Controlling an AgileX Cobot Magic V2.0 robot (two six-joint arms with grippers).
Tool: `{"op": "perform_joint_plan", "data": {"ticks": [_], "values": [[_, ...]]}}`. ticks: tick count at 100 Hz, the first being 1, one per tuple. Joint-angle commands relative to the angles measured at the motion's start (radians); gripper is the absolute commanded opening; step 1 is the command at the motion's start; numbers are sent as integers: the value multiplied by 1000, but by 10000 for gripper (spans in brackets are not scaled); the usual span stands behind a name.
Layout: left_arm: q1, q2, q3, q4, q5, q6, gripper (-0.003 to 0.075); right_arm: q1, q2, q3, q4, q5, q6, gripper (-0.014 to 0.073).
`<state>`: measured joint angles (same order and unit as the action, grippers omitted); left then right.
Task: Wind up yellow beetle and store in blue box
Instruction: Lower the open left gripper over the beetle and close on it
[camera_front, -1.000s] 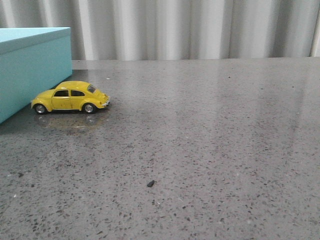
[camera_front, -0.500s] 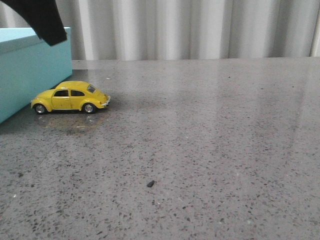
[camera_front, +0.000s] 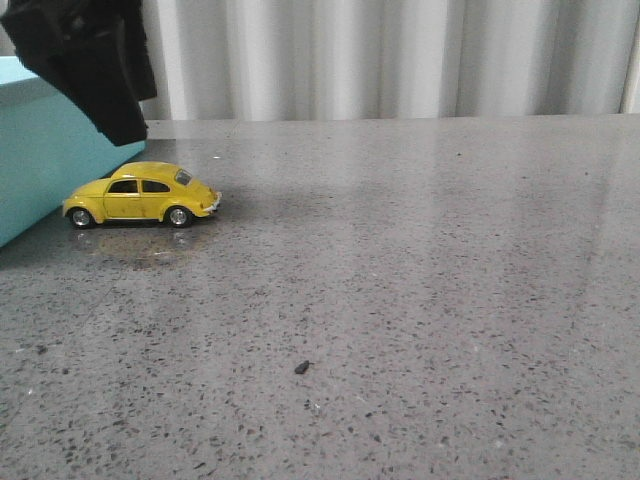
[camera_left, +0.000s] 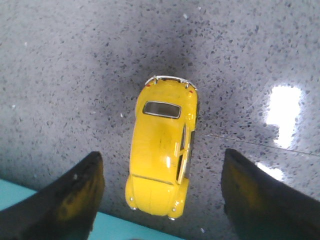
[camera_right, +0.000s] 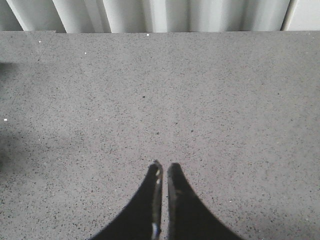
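Nothing's done yet: left tool (camera_left: 160, 200) hangs open over the small glossy yellow toy beetle (camera_front: 141, 194) beside the big turquoise-blue box (camera_front: 40, 160), right tool (camera_right: 162, 172) closed.

1. The yellow beetle (camera_left: 162, 159) is sitting on its wheels on the speckled grey table (camera_left: 60, 75), seen from straight above, its glossy roof and one dark window showing.
2. The left gripper (camera_left: 162, 192) is hanging above the beetle with its jaws spread wide; one black finger (camera_left: 70, 202) is showing on one side of the car and the other on the opposite side, neither touching it.
3. The blue box (camera_left: 117, 231) is lying just beside one rounded end of the beetle; whether they are touching cannot be told.
4. A bright glare patch (camera_left: 282, 115) is shining on the table, well apart from the beetle.
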<state>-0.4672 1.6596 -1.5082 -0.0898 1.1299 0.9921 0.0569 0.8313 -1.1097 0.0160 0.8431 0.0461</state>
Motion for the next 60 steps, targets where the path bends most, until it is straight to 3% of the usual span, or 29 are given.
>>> {"op": "perform_joint_plan", "data": {"ticks": [1, 60], "values": [[-8, -28, -32, -19, -32, 65, 459, 2, -8, -23, -2, -75, -13, -61], [-8, 55, -32, 47, -59, 84, 459, 2, -8, -23, -2, -75, -13, -61]]}}
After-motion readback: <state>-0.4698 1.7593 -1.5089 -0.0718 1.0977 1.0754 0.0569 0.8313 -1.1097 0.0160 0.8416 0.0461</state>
